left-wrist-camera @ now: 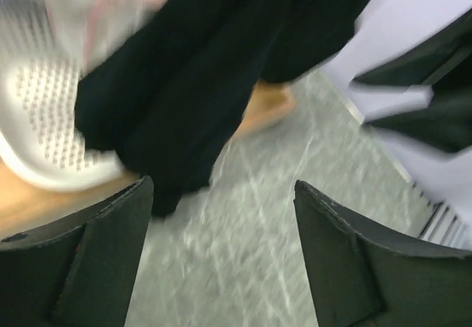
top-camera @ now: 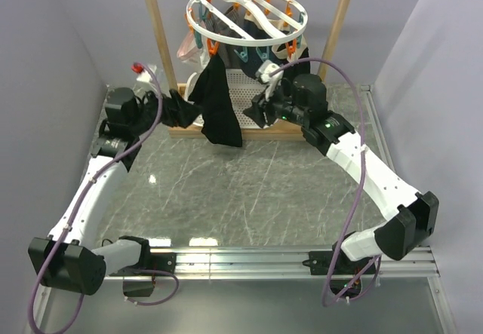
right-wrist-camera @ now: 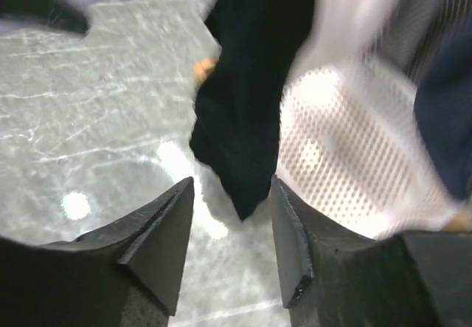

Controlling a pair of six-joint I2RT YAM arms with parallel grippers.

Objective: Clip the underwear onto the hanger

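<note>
Hanger: the round white hanger (top-camera: 245, 16) sits at upper centre of the frame, under the top bar of the wooden frame rack (top-camera: 161, 55), with orange and teal clips around its ring.
Underwear: the black underwear (top-camera: 217, 108) hangs in a long fold from an orange clip (top-camera: 213, 47) at the ring's lower left.
Left gripper: the left gripper (top-camera: 181, 111) is at the underwear's left edge, left of centre.
Right gripper: the right gripper (top-camera: 251, 114) is just right of the underwear, in front of the white perforated basket (top-camera: 243, 93).
Table: the grey marble table (top-camera: 249, 187) fills the middle of the frame.
</note>
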